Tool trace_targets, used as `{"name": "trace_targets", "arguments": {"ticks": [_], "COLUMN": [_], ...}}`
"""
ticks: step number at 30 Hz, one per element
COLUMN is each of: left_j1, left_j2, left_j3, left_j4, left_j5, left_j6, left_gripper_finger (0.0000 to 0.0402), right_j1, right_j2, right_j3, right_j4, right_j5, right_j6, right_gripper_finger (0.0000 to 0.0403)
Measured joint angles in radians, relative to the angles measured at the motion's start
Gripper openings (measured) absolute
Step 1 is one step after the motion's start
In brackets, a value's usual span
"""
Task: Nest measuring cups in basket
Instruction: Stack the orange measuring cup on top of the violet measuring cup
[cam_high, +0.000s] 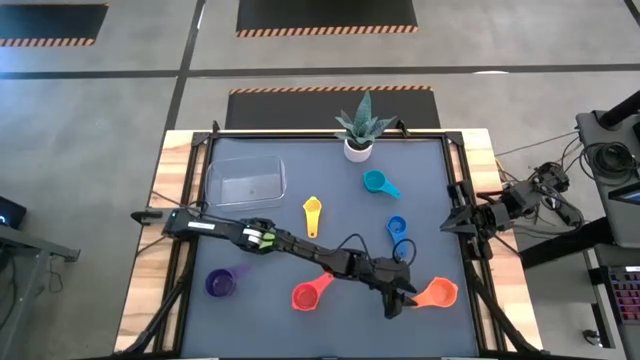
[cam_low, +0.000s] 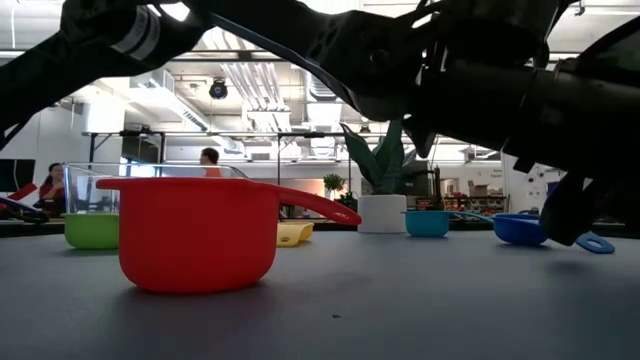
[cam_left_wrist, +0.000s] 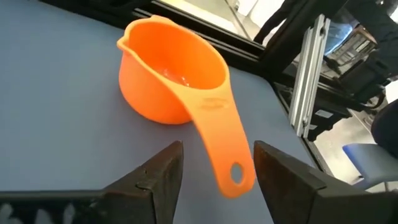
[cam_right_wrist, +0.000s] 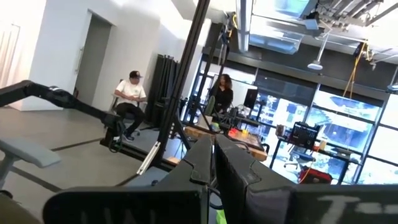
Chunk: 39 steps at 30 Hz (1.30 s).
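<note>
My left gripper (cam_high: 405, 300) is open at the table's near right. In the left wrist view its fingers stand on either side of the free end of the orange cup's (cam_left_wrist: 171, 71) handle (cam_left_wrist: 224, 149) without touching it. The orange cup (cam_high: 438, 292) sits upright on its base. Red (cam_high: 307, 295), purple (cam_high: 220, 283), yellow (cam_high: 312, 213), blue (cam_high: 397, 228) and teal (cam_high: 376, 181) cups lie scattered on the mat. The green cup (cam_high: 266, 238) is partly hidden by the left arm. The clear basket (cam_high: 245, 182) stands at the far left. My right gripper (cam_right_wrist: 214, 158) is shut, parked at the right edge.
A small white plant pot (cam_high: 358, 148) stands at the far edge, right of the basket. The left arm stretches slantwise across the mat's near half, above the green and red cups. Metal frame rails (cam_left_wrist: 308, 74) run along the right edge, close to the orange cup. People show in the room beyond.
</note>
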Motion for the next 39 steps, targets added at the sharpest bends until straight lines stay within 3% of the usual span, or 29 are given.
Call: {"name": "trace_targets", "arguments": {"ticks": [8, 14, 27, 39], "left_j1": [0.000, 0.010, 0.010, 0.008], "left_j2": [0.008, 0.040, 0.040, 0.040], "left_j3": [0.000, 0.001, 0.002, 0.000], "left_j4": [0.016, 0.095, 0.097, 0.117], "left_j5": [0.001, 0.063, 0.074, 0.085], "left_j6": [-0.005, -0.081, -0.051, -0.011], "left_gripper_finger": [0.0155, 0.0128, 0.0010, 0.0001], "right_j1": [0.000, 0.000, 0.000, 0.000], "right_j2": [0.000, 0.004, 0.006, 0.006], "right_j3": [0.000, 0.000, 0.000, 0.000], "right_j4": [0.005, 0.014, 0.014, 0.011], "right_j5": [0.001, 0.001, 0.018, 0.017], "right_j6": [-0.003, -0.004, -0.007, -0.003], "right_gripper_finger": [0.0009, 0.0009, 0.0009, 0.0009]}}
